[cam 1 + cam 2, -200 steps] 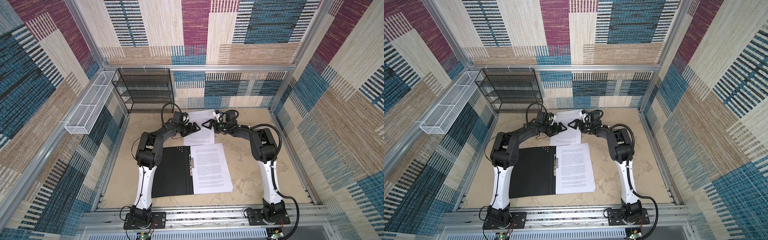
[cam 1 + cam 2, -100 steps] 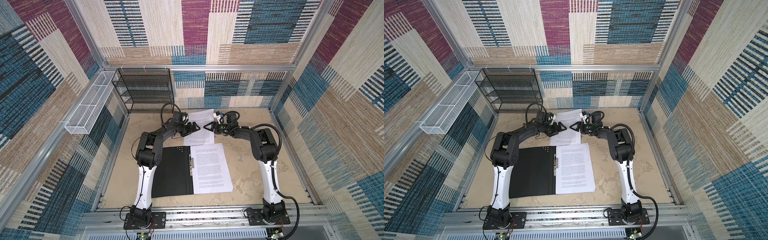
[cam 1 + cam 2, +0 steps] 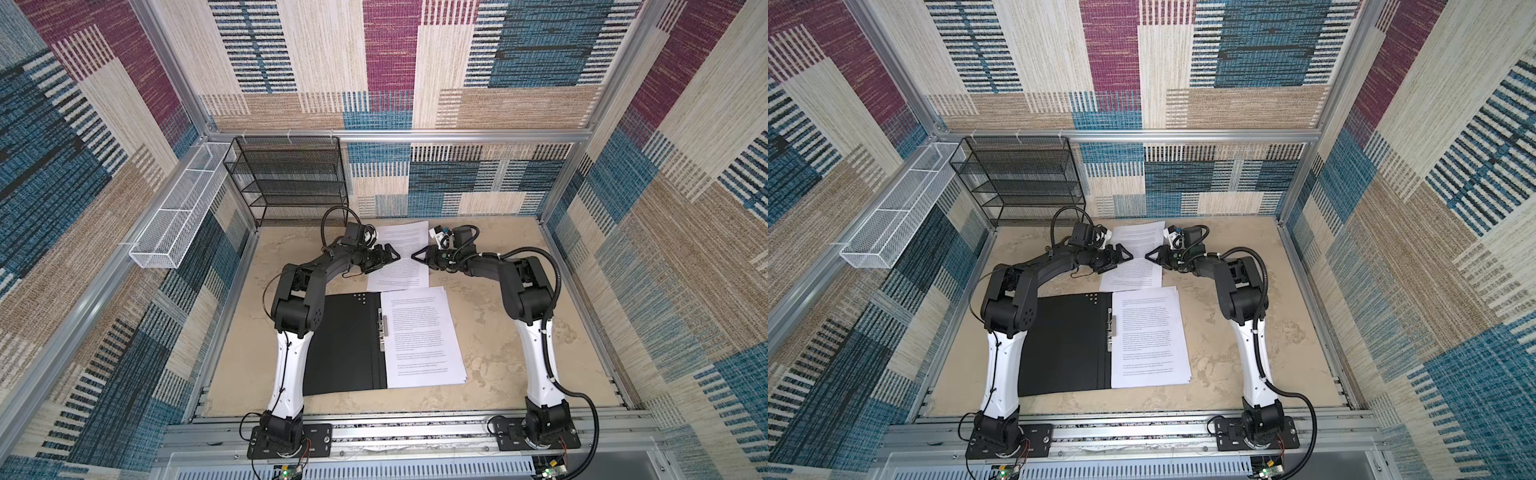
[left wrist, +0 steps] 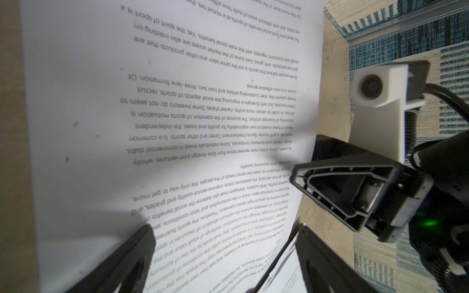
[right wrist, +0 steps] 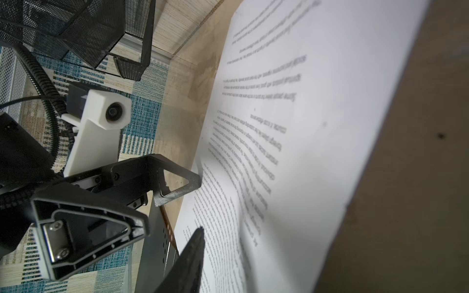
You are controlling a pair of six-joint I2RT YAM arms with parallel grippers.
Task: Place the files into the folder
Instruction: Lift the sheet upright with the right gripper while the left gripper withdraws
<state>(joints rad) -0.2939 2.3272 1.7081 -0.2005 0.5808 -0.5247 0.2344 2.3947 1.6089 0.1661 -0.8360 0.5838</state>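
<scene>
Patterned carpet walls enclose a beige table (image 3: 511, 332). On it a folder (image 3: 345, 340) lies open, black inside up. A stack (image 3: 419, 336) of printed pages rests on its right half, beside the spine clip. One more sheet (image 3: 405, 272) lies flat on the table just beyond the folder (its near edge meets the stack's far edge), short of a black rack (image 3: 291, 178) at the back.

Likely trouble: paper lying flat gives the jaws little to catch, so a pinch at one edge could slip off or crease the margin. If only one side lifts, the sheet may sag and drag. It could then push the stack askew or snag on the clip.

Both arms rise from the front rail, fold at the elbow and stretch low and inward, facing each other across the sheet. The left end effector (image 3: 392, 254) sits at the sheet's left edge, jaws wide apart and holding nothing. The right end effector (image 3: 417, 255) meets the right edge. How far its jaws stand apart, and whether paper is pinched between them, cannot be told.
</scene>
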